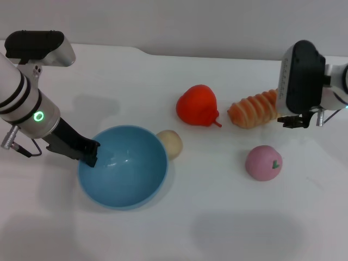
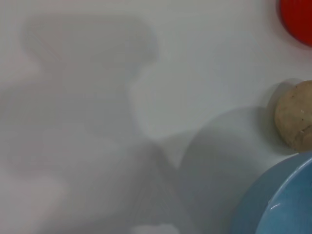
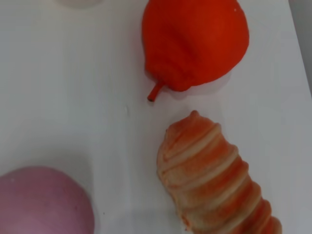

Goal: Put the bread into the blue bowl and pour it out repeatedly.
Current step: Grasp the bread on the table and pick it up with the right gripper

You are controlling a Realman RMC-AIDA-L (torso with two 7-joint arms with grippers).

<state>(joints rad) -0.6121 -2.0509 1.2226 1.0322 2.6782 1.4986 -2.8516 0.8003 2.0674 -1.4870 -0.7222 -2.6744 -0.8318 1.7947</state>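
White table (image 1: pixel 217 217), ridged golden-orange bread (image 1: pixel 254 110) — lying flat

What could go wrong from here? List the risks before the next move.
1. The red pear-shaped toy lies close beside the bread, stem toward it; the right pincer, at the loaf's far end, may nudge it.
2. The beige ball touches the blue bowl rim, so tipping the bowl could send it rolling.
3. The left pincer sits at the bowl's rim, which may slip when lifted.
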